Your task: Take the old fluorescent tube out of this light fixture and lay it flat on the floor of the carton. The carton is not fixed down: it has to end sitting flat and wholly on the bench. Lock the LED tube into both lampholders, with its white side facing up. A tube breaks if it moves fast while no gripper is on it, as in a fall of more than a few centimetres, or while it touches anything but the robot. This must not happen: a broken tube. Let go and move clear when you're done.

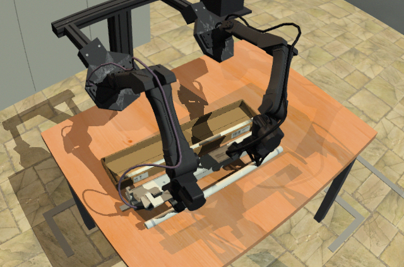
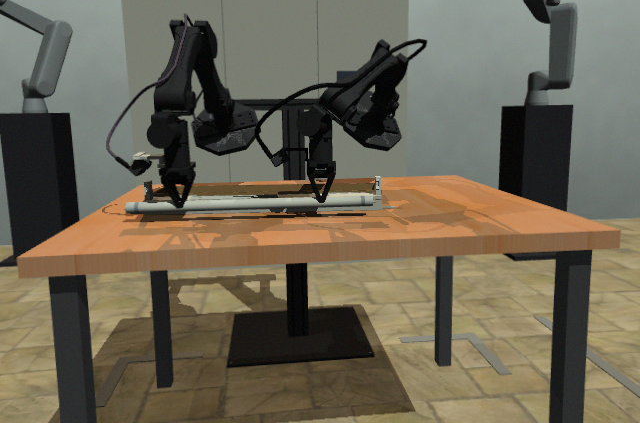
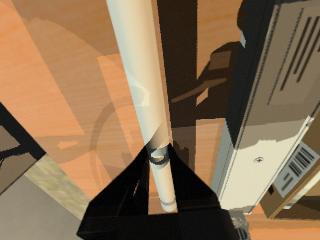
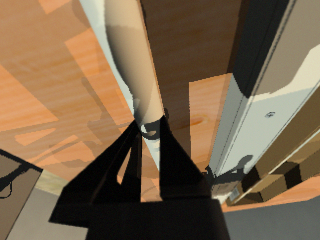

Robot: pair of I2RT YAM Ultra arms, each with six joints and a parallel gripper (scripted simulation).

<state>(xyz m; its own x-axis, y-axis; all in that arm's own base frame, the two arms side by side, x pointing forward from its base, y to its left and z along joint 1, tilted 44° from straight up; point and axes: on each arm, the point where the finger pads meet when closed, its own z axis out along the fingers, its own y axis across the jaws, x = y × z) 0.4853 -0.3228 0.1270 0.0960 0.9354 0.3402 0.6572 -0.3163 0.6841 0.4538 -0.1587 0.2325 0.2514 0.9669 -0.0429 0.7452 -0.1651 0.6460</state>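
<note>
A long whitish tube (image 1: pixel 228 182) (image 2: pixel 248 204) (image 3: pixel 140 60), apparently the LED tube, is held level and low over the bench, in front of the light fixture (image 1: pixel 163 179) (image 3: pixel 245 185) (image 4: pixel 250 130). My left gripper (image 1: pixel 257 163) (image 2: pixel 321 199) (image 3: pixel 158 148) is shut on it towards its right end in the top and exterior views. My right gripper (image 2: pixel 179 203) (image 4: pixel 150 121) is shut on it towards the other end. The lampholders (image 2: pixel 377 185) (image 2: pixel 148 191) look empty. A pale tube-like strip (image 1: pixel 235 129) shows along the carton's near wall, probably the old tube. Which side is white is unclear.
The open carton (image 1: pixel 228 110) (image 4: pixel 305 145) lies behind the fixture, long side parallel to it, and looks flat on the bench (image 1: pixel 310 110) (image 2: pixel 491 222). Both forearms stand over the fixture and carton. A cable loop hangs beside each wrist.
</note>
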